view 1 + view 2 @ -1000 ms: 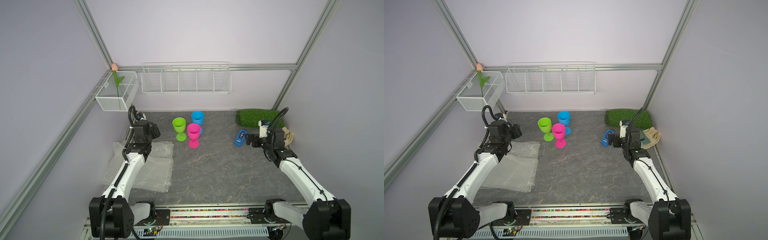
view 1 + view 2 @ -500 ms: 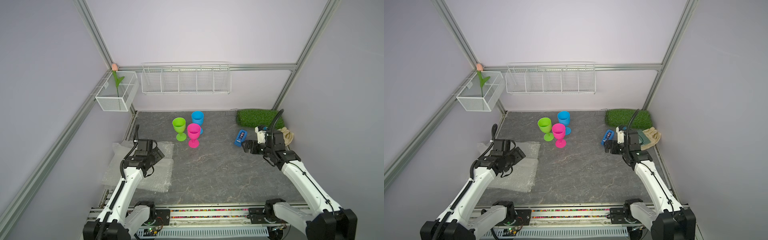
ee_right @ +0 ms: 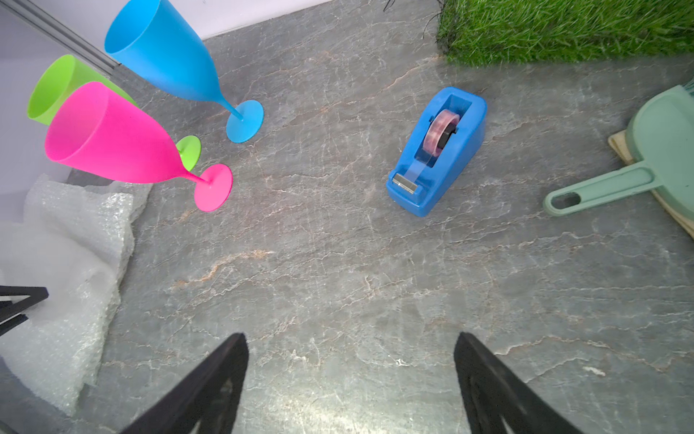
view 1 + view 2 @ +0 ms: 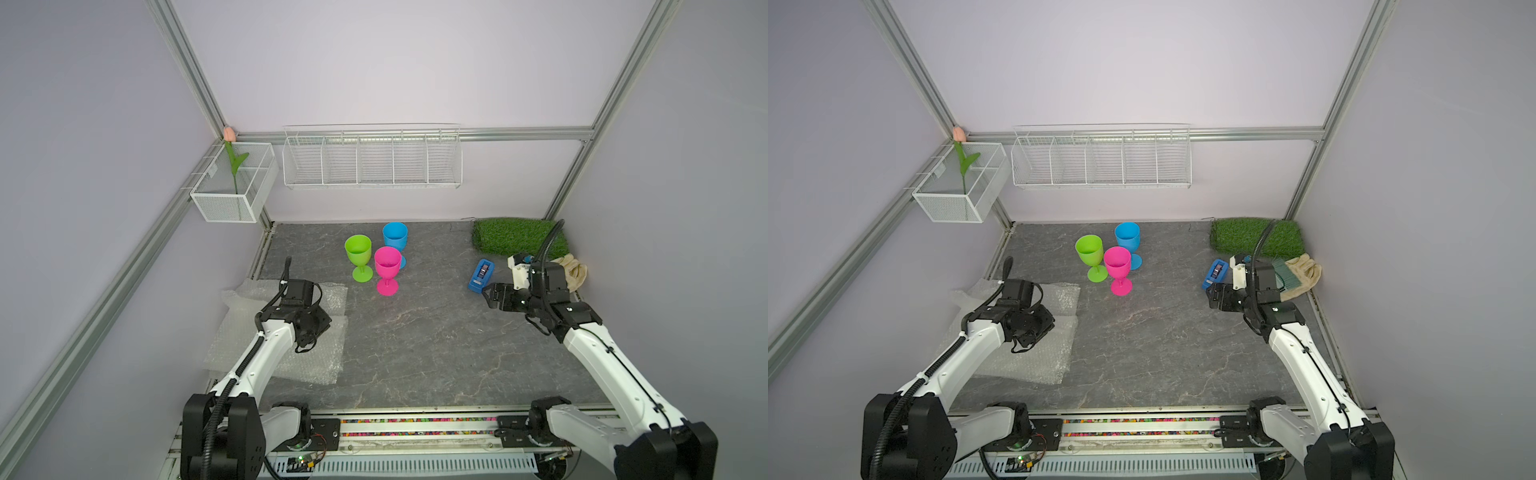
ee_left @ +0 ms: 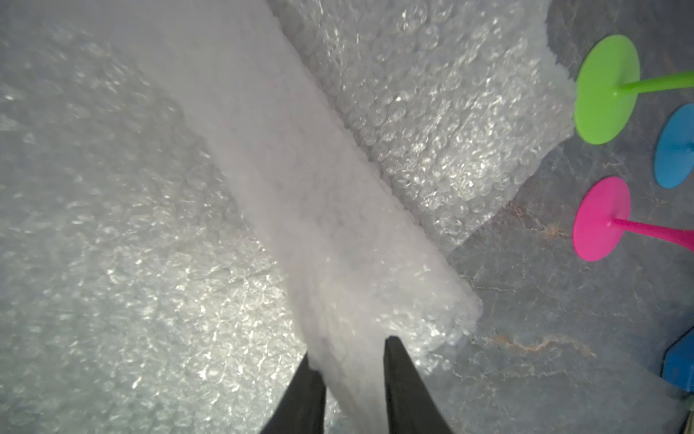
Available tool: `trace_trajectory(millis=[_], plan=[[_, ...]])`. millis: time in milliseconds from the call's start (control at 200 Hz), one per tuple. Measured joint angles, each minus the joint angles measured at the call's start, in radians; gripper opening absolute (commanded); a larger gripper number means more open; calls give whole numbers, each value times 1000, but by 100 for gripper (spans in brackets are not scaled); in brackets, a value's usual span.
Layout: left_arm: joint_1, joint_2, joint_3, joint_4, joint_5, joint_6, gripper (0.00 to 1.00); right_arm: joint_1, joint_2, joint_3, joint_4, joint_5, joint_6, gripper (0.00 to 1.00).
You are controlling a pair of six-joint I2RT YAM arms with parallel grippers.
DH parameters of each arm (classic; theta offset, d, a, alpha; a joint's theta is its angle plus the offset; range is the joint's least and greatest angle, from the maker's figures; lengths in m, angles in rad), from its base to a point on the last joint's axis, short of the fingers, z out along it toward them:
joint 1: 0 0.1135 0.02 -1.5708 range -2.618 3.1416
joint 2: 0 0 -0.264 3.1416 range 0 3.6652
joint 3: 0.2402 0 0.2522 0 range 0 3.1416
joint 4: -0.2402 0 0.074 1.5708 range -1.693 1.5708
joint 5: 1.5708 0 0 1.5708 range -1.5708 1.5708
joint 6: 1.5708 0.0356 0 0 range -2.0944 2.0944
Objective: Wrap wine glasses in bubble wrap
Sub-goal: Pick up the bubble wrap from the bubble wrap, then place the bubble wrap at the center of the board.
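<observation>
Two-ish overlapping sheets of whitish, see-through, small-bubbled bubble wrap [image 4: 316, 361] lie flat at the near left of the grey stone-look table [image 4: 415, 340], and that's where the action is. The left gripper [image 5: 351, 360] has its black fingers [image 5: 405, 390] drawn close together with a raised fold of the top sheet pinched between them.

My take on doing this step well: lift slowly and drag toward the open middle of the table, so only one sheet comes along. Film this light looks like it clings to the sheet under it. Keep the pinch deep on the edge or it'll slip out.

Further in, the magenta pink plastic goblet [image 4: 387, 264], lime green plastic goblet [image 4: 358, 249] and sky blue plastic goblet [image 4: 395, 235] stand upright in a tight cluster, all bare and clear of the sheets.

Pose-wise, the left arm stretches forward low over the wrap, wrist bent down at the sheet's inner edge. The right arm reaches up the right side. The right gripper [image 3: 350, 338] hangs over bare table with its fingers spread wide and nothing in them, just beside the blue plastic tape dispenser [image 4: 481, 274].
</observation>
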Motion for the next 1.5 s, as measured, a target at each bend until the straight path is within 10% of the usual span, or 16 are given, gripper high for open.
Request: trace_trajectory(millis=[555,1035,1499], plan=[[-1,-58,290,-183,142,77,0,572,71,-89,348,-74,-209,94],[-2,-54,315,-261,185,132,0,835,690,118,906,-42,-257,94],[-2,-16,381,-285,272,204,0,837,909,259,1047,-51,-187,44]])
